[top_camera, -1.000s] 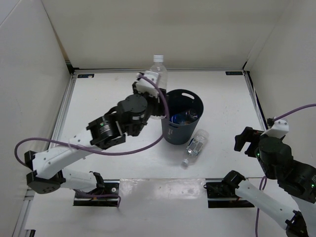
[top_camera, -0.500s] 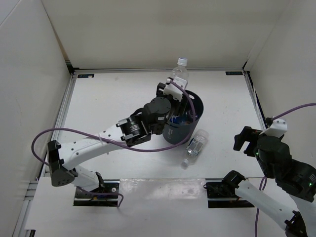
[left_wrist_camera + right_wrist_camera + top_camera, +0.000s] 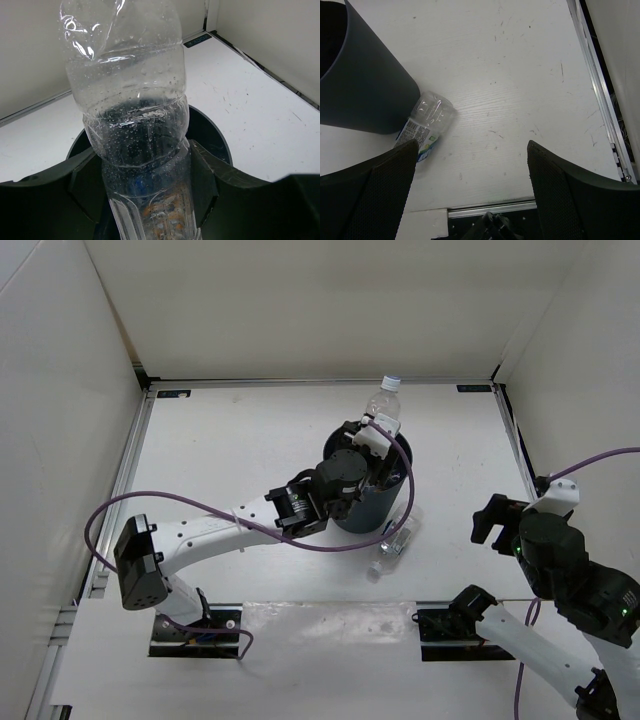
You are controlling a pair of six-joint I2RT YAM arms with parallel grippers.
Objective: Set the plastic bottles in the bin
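Drop step, I'd say: over the mouth of the dark grey round plastic bin (image 3: pixel 365 512), the left gripper (image 3: pixel 142 190) is clamped on an upright clear plastic bottle with a white cap (image 3: pixel 385 402), so next it just lets go. The right gripper (image 3: pixel 470 185) hangs wide open and empty, and another clear labelled plastic bottle (image 3: pixel 427 122) lies against the bin's base, probably up next.

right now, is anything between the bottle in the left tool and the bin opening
Nothing visible does. The left tool holds the clear bottle cap up over the bin, whose mouth is open. The labelled bottle lies on the table beside the bin, out of the way.
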